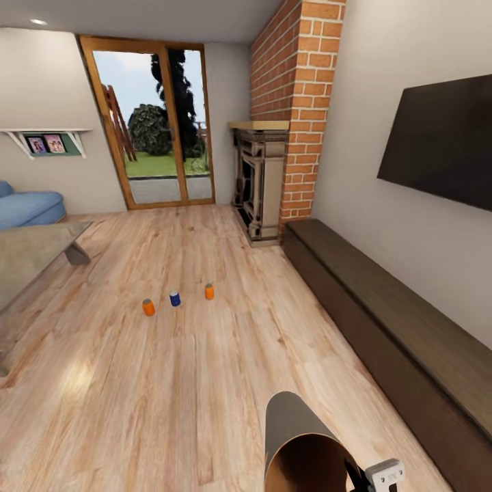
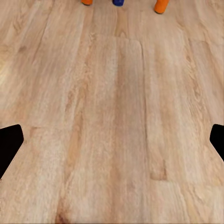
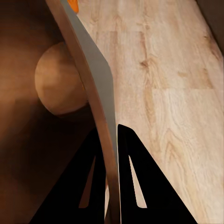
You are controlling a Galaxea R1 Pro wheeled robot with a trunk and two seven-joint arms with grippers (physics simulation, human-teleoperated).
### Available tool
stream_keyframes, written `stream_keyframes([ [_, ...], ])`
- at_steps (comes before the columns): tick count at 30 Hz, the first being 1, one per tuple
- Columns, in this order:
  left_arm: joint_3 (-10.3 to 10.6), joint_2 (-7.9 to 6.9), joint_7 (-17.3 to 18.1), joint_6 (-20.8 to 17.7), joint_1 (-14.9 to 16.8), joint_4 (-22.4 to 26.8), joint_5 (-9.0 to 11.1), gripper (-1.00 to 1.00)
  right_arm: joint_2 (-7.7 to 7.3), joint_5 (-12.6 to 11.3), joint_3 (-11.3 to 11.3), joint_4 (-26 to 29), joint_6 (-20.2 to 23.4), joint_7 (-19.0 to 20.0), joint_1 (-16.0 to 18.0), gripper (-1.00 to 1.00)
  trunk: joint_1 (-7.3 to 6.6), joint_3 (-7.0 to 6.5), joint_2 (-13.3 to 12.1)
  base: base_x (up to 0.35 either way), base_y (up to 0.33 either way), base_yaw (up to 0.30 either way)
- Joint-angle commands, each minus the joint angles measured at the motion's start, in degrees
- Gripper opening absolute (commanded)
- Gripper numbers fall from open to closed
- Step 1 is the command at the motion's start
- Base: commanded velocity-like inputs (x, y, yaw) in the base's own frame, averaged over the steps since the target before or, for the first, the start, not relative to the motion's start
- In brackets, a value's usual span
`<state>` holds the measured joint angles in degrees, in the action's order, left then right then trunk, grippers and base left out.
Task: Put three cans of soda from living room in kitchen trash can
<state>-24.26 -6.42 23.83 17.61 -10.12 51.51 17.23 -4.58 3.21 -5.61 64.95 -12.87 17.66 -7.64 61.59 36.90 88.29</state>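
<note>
The trash can (image 1: 301, 444) is nearest, low at the right. The right gripper (image 3: 110, 186) pinches its rim between both fingers and holds it tipped over, so its brown inside shows. The left gripper (image 2: 112, 140) is wide open and holds nothing, with bare wood floor (image 1: 205, 383) between its fingers. Farther off, three soda cans stand on the floor in a row, a little apart: an orange can (image 1: 148, 307) on the left, a blue can (image 1: 175, 298) in the middle, and another orange can (image 1: 209, 292) on the right. Far behind them are the fireplace (image 1: 260, 181) and the glass doors (image 1: 157, 123).
</note>
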Motion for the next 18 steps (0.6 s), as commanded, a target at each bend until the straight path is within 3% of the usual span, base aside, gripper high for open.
stream_keyframes([
  [1, 0.0, 0.0, 0.0, 0.0, 0.0, 0.0, 0.0, 1.0, 0.01, -0.5, 0.0, 0.1, 0.0, 0.5, 0.0, -1.0, 0.0, -0.01, 0.0, 0.323, 0.0, 0.223],
  [8, 0.1, -0.08, -0.1, -0.4, 0.4, 0.0, -0.7, 1.0, 0.01, -0.5, 0.0, 0.1, 0.0, 0.5, 0.0, -1.0, 0.0, 0.04, 0.0, 0.324, 0.0, 0.139],
  [12, 0.1, -0.09, -0.2, -0.6, 0.5, 0.1, -2.7, 1.0, 0.01, -0.5, 0.0, 0.1, 0.0, 0.6, 0.0, -1.0, 0.0, 0.08, 0.0, 0.324, 0.0, 0.033],
  [18, 0.1, -0.09, -0.3, -1.5, 0.6, 0.5, -3.5, 1.0, -0.03, -0.5, 0.0, 0.1, 0.0, 0.6, 0.0, -1.0, 0.0, 0.09, 0.0, 0.325, 0.0, 0.008],
])
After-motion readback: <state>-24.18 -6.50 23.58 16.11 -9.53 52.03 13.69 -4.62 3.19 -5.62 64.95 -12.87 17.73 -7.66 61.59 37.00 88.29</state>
